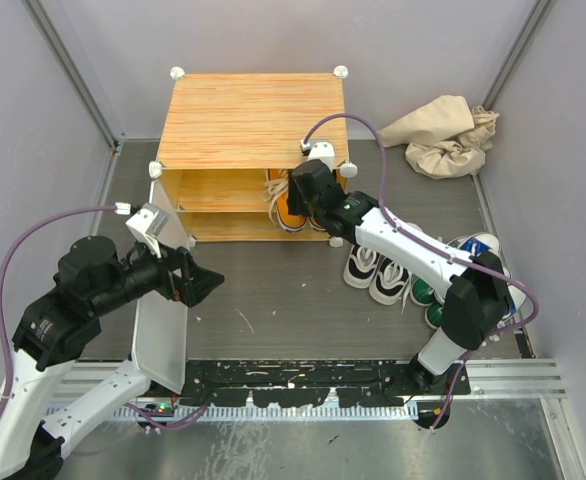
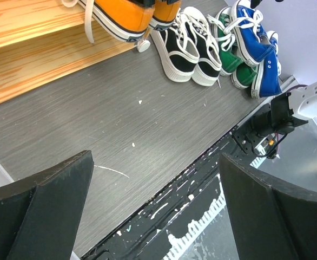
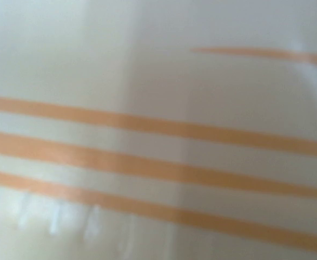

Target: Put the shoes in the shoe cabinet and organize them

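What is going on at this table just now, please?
The right gripper is reaching into the open front of the boxy cabinet with the orange wood-grain top, right at the pair of orange lace-up sneakers; whether it grips them cannot be told. The left gripper hangs open and empty beside the opened white door. The white-and-black sneakers, green sneakers and blue sneakers sit in a row on the grey table, not yet stored.

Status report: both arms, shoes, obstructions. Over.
Left gripper open, empty, beside open door. Right gripper at cabinet shelf with orange shoes, jaws unseen. White-black pair, green pair, blue pair on table.
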You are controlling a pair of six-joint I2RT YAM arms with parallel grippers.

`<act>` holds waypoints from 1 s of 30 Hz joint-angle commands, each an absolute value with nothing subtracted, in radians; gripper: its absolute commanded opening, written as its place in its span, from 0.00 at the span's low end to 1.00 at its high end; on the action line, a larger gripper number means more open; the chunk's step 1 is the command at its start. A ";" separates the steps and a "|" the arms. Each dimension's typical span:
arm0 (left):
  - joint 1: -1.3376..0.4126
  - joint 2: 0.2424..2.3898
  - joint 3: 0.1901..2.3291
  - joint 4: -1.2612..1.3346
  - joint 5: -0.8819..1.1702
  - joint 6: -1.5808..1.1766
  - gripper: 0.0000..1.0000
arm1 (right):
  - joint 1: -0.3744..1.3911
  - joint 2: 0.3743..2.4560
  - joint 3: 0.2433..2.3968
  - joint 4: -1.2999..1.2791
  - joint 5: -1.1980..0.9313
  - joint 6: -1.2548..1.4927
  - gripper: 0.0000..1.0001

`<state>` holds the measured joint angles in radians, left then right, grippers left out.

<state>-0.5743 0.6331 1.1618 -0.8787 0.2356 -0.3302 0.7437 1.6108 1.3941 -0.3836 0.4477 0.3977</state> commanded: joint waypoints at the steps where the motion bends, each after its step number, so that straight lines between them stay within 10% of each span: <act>1: -0.576 0.637 1.199 -0.862 0.254 -0.344 1.00 | 0.739 1.515 1.399 -0.224 0.429 0.421 0.66; 30: -0.576 0.684 1.162 -0.830 0.271 -0.347 1.00 | 0.748 1.340 1.274 -0.263 0.056 0.207 0.73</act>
